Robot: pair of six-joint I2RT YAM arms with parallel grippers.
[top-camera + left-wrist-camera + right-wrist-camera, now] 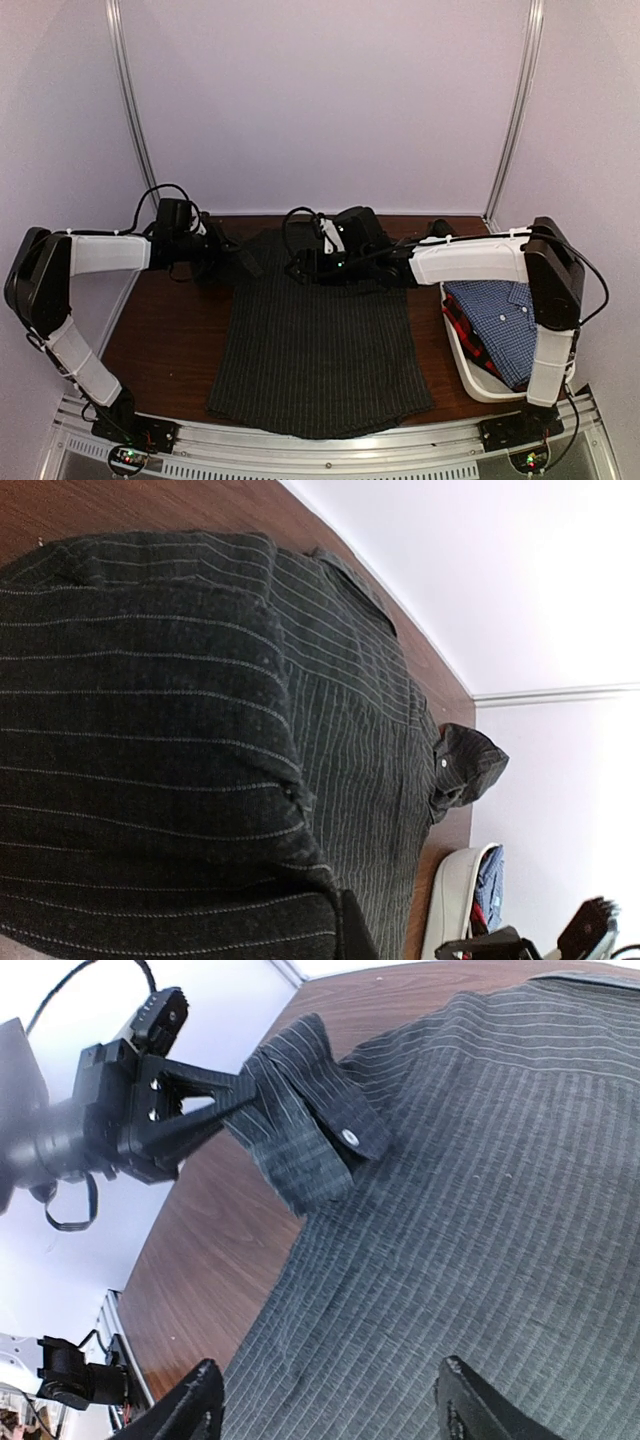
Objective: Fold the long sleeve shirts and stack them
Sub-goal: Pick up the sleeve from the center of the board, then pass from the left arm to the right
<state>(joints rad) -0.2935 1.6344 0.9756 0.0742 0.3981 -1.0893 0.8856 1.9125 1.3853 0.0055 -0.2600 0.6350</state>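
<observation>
Pale lilac walls close in a dark wooden table (165, 340), and most of it is taken up by one garment. Over on the left, the left gripper (240, 1098) is clamped on the buttoned cuff (318, 1140) of the black pinstriped shirt (315, 350), and the cuff end hangs from its fingertips, raised off the wood by the shirt's far left corner. The shirt itself lies flat in the middle of the table with its long axis running from the near edge to the far wall: the hem sits at the near edge between the two arm bases, and the collar end points away towards the back. Its pale stripes follow that same near-to-far line. Above the far part of the shirt, just left of its centre line, the right gripper (335, 1405) hangs with its fingers spread wide and nothing between them but the striped cloth underneath; whether they touch it I cannot tell. At the right edge of the table stands a white tub (462, 375), and in it the blue-and-white checked shirt (500, 310) lies folded on top of the red-and-dark shirt (465, 325).
</observation>
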